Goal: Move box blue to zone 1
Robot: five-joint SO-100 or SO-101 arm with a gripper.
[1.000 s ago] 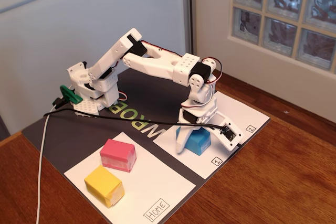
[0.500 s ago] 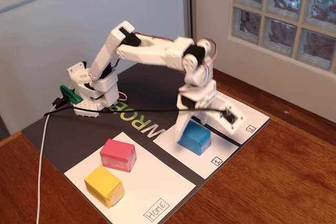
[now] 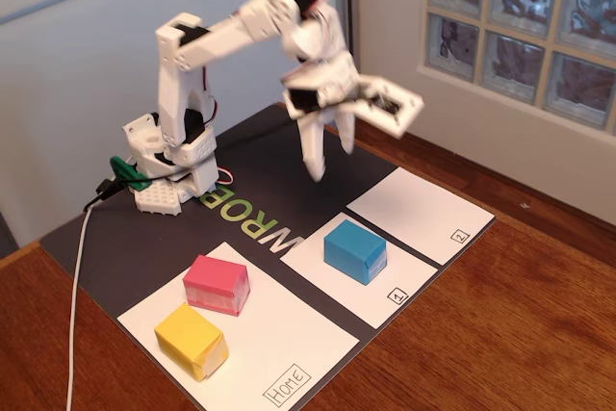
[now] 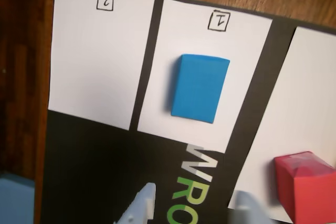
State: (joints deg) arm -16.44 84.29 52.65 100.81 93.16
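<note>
The blue box [image 3: 355, 250] sits flat on zone 1 [image 3: 313, 257], the white paper with the small "1" in its corner, and all of it is inside the paper's edges. In the wrist view the blue box [image 4: 200, 88] lies in the middle of zone 1 [image 4: 247, 72], with white showing on every side. The gripper [image 3: 327, 163] hangs high in the air, well apart from the box, and its jaws are spread and hold nothing. So the job looks done, and the step in hand seems to be taking the arm away. To do that well, the arm should go up and back toward its base [image 3: 168, 175], not low over the papers, so it cannot bump the box off its spot. It should also keep clear of the pink block [image 3: 217, 284] and the yellow block [image 3: 192, 340] on the Home sheet [image 3: 289, 344]. The zone 2 paper [image 3: 419, 214] is bare. Slow, smooth moves are best, and the jaws can be left wide.
</note>
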